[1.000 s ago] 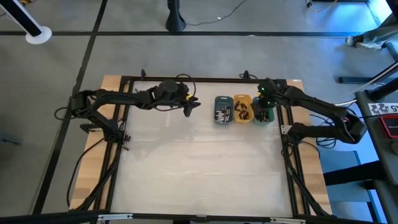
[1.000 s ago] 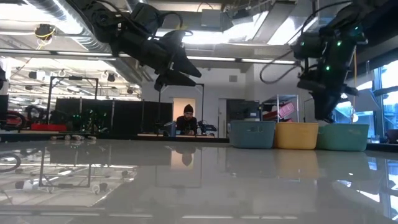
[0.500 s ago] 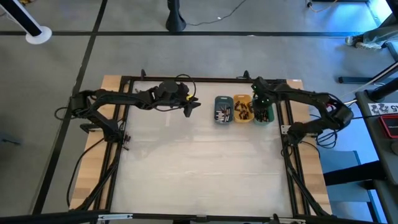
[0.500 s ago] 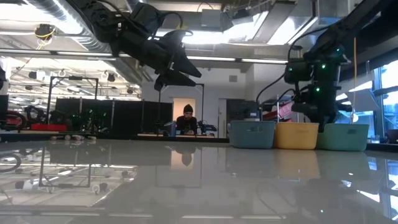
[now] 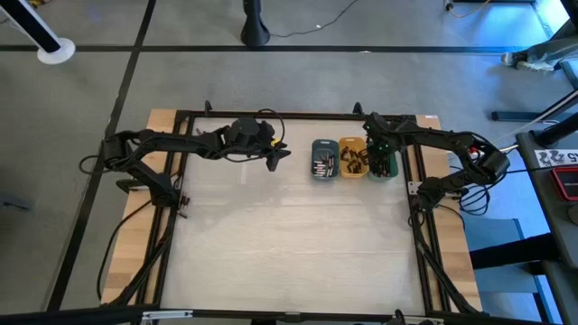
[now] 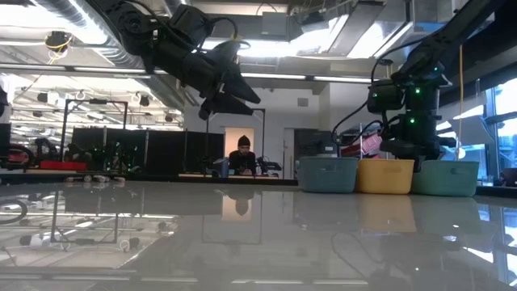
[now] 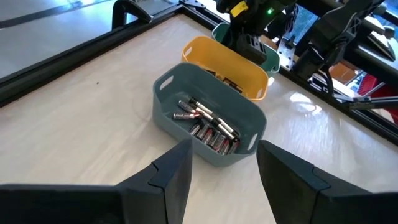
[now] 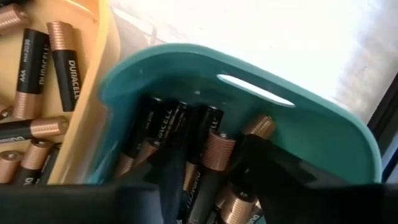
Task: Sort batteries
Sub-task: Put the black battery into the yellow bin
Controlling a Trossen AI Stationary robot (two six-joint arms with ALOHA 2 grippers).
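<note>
batteries [image 8: 158,134]: piled in the green tray [image 8: 323,134], lying tilted, copper ends pointing both ways; more fill the orange tray [image 5: 352,158] and blue tray [image 7: 208,121]
right gripper [image 8: 211,168]: fingers apart, down inside green tray
left gripper [image 7: 221,171]: fingers apart, hovering near blue tray

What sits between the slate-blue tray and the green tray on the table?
The orange tray, holding batteries. In the high view it stands in a row between the slate-blue tray and the green tray; the low view shows the same order.
</note>
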